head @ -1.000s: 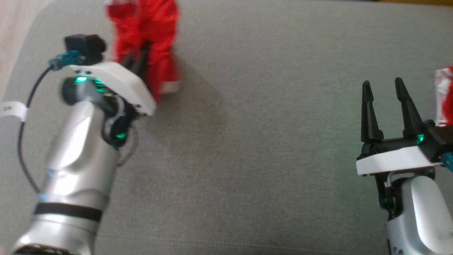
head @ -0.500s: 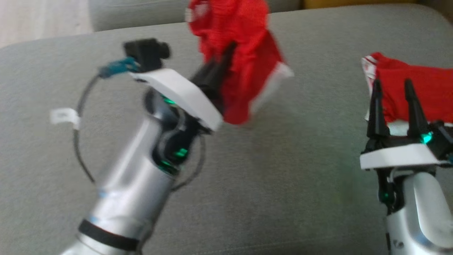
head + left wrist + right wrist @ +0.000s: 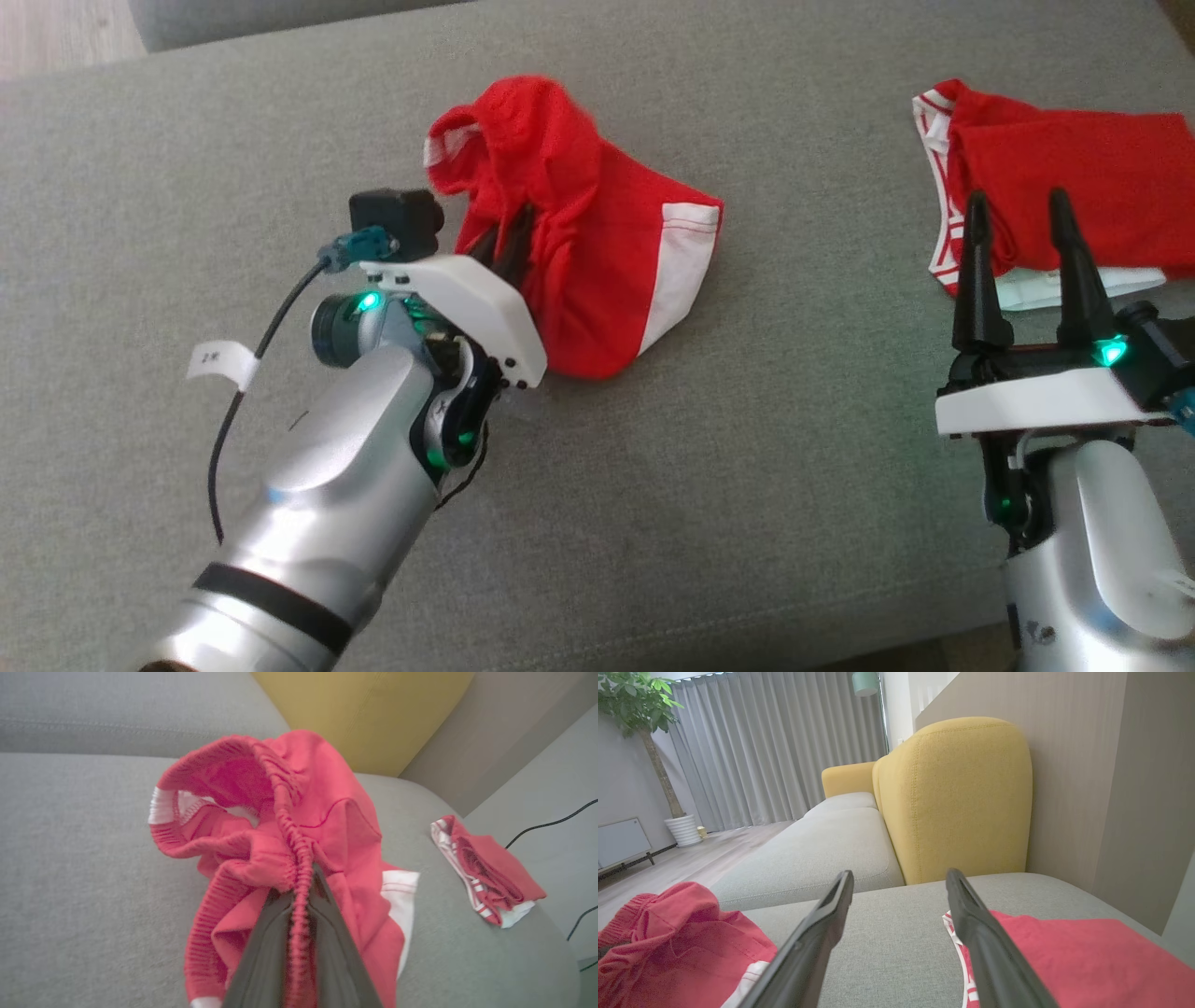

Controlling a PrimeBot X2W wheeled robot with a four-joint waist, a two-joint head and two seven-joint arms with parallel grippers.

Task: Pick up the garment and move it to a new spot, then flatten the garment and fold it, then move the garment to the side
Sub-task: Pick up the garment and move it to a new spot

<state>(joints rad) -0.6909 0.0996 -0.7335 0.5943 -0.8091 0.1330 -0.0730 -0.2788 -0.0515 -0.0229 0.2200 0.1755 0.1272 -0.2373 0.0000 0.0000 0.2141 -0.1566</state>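
Left gripper (image 3: 306, 877) pinches red shorts (image 3: 607, 271) by the elastic waistband (image 3: 287, 807); right gripper (image 3: 1018, 215) stands spread, empty. Narrow pinch may slip, dropping them bunched.

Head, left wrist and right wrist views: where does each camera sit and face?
Head view: above, facing down on the grey sofa seat; left gripper and right gripper with pale forearms show.
Left wrist view: looks along its shut fingers into the crumpled red garment they pinch.
Right wrist view: low, between its open fingers toward the yellow sofa back.
Shared: all three show the folded red garment.
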